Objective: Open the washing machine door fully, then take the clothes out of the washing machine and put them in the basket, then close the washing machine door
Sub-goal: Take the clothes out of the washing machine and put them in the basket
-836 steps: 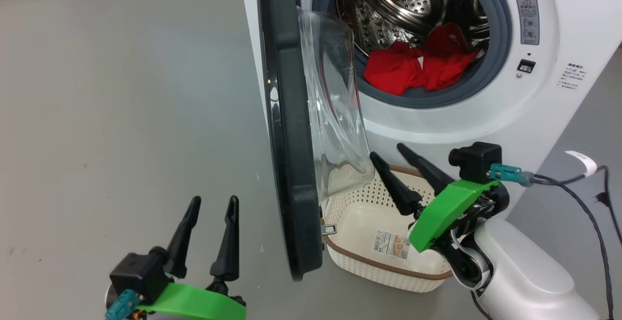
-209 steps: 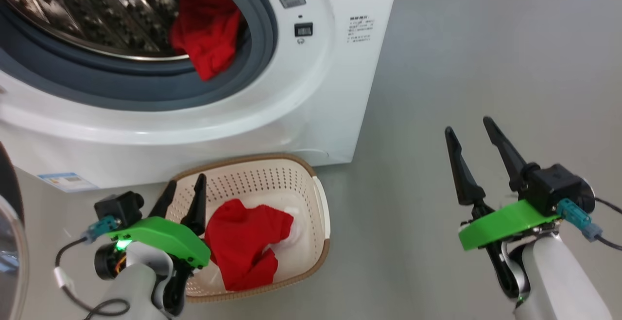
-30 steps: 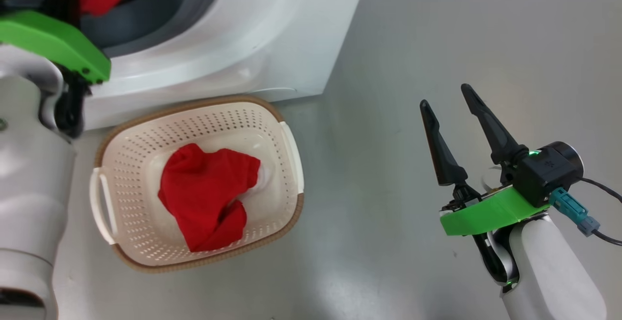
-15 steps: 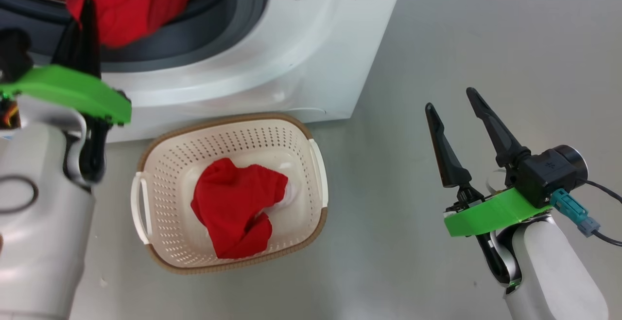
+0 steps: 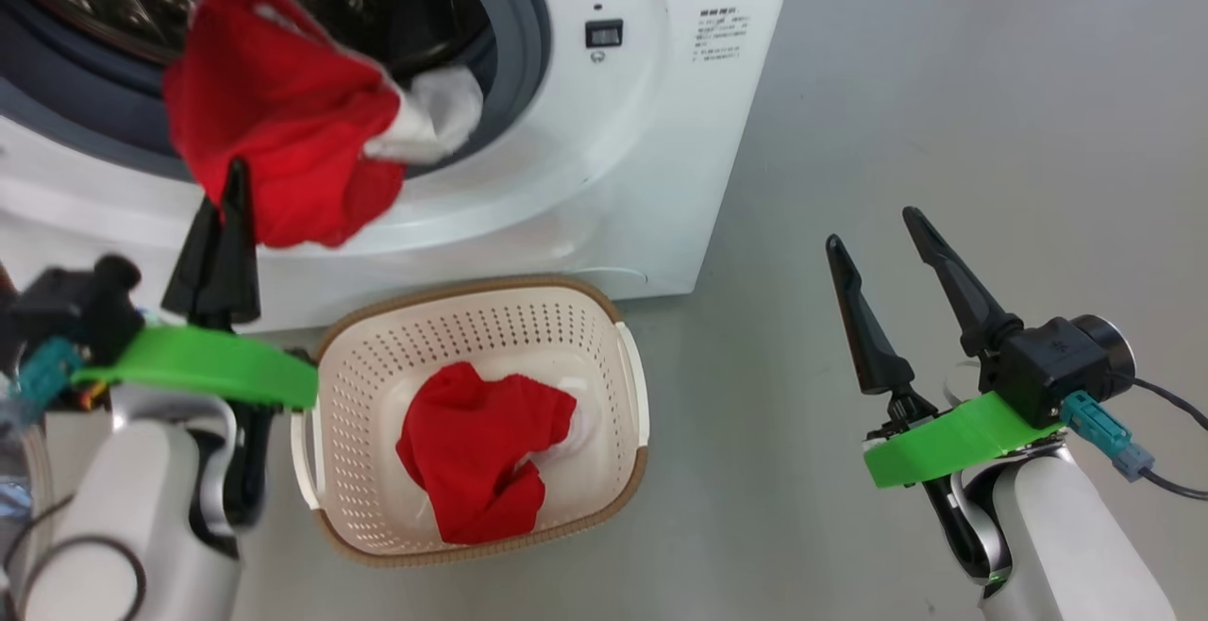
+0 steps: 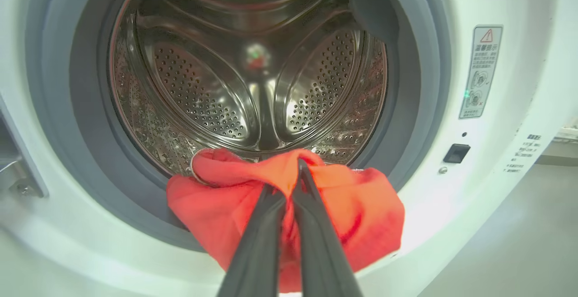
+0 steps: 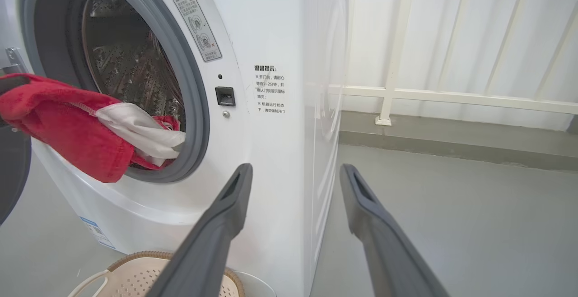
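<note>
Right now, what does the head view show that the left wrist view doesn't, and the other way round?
Head view adds: the basket with a red garment lying in it, and the right gripper, its fingers spread open. Left wrist view adds: a straight look into the steel drum to its perforated back wall. Shared: the washing machine, and the left gripper shut on a second red garment at the drum's mouth.

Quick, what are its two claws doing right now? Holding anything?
Left gripper: closed on a red garment at the washing machine opening.
Right gripper: open, holding nothing.
</note>
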### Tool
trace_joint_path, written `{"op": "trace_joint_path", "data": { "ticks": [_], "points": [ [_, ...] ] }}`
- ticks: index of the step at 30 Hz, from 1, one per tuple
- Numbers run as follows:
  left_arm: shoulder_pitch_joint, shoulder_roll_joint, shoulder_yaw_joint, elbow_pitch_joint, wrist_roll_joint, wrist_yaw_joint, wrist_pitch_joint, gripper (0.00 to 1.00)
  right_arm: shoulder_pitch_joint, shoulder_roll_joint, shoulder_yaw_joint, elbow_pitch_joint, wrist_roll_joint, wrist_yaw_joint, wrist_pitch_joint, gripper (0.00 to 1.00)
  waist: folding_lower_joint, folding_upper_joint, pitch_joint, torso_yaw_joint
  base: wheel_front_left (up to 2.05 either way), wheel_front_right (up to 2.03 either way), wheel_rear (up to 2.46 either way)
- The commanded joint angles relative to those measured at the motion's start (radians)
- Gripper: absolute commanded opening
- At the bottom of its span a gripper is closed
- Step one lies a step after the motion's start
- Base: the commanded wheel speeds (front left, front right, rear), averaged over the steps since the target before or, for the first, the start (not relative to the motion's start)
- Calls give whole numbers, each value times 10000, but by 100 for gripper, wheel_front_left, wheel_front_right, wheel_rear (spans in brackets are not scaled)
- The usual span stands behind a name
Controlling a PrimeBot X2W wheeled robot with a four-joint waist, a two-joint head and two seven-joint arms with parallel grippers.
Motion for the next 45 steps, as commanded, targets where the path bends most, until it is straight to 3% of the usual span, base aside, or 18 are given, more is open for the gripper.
{"op": "trace_joint_path", "data": {
  "ticks": [1,19,27,36,45],
  "points": [
    [340,329,393,-628,59,137,-117,0,148,36,174,-208,49,48,-63,100,0,0,-309,67,0,0,0],
    [3384,607,469,-5226,170,1367,748,0,678,36,227,-78,175,48,-63,100,0,0,-1463,16,0,0,0],
    [3888,638,411,-6016,141,1618,1111,0,737,36,310,-79,250,48,-63,100,0,0,-1543,-20,0,0,0],
    [3601,16,341,-4316,-802,1311,1173,0,610,36,383,-60,242,48,-63,100,0,0,-1242,-92,0,0,0],
    [2319,-552,92,-464,-1389,523,963,0,364,36,459,-77,222,48,-63,100,0,0,-797,-237,0,0,0]
  ]
}}
